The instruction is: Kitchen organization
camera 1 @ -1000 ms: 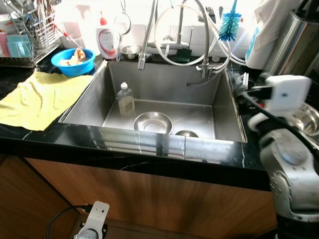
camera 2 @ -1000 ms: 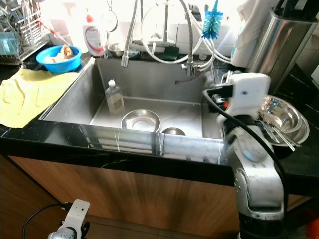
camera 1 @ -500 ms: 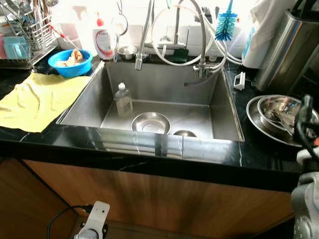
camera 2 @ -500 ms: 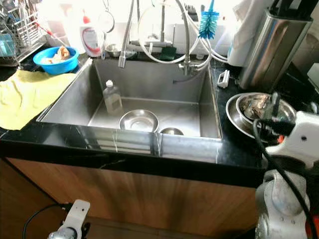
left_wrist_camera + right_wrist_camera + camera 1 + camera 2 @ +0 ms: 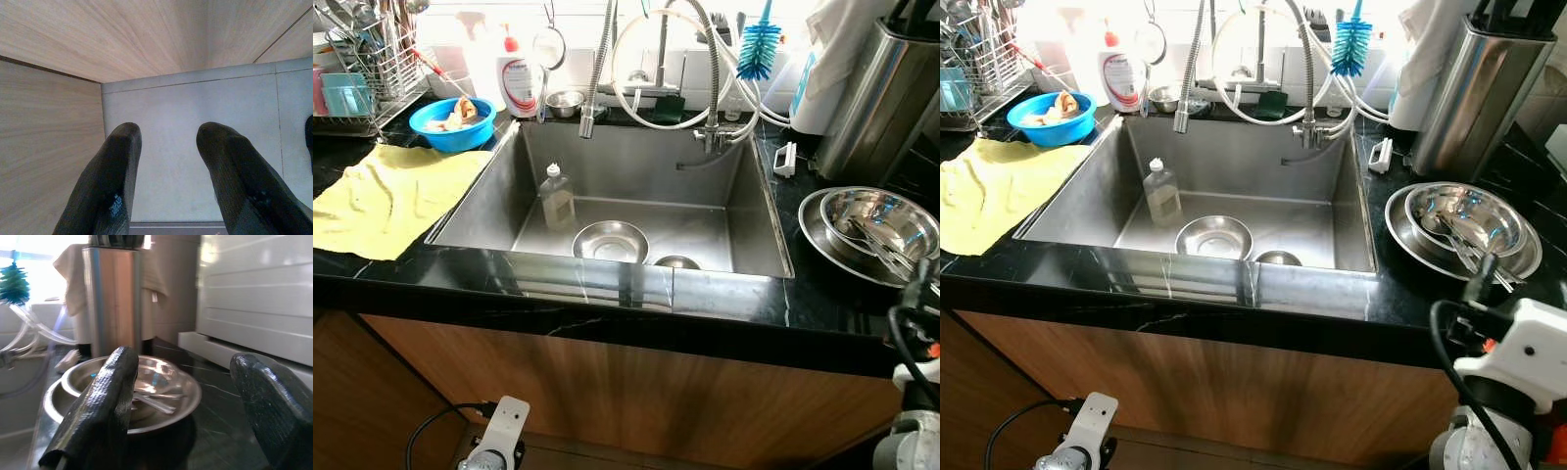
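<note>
Your right pincer, spread wide, faces the stacked bowls; a careless reach could knock them off the surface.

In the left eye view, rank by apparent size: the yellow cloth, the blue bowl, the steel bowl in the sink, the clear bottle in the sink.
1. yellow cloth, clearly largest.
2. blue bowl and steel bowl in the sink: they look much alike, and the blue one stands farther from the camera, so no ranking.
3. clear bottle, smallest.
</note>
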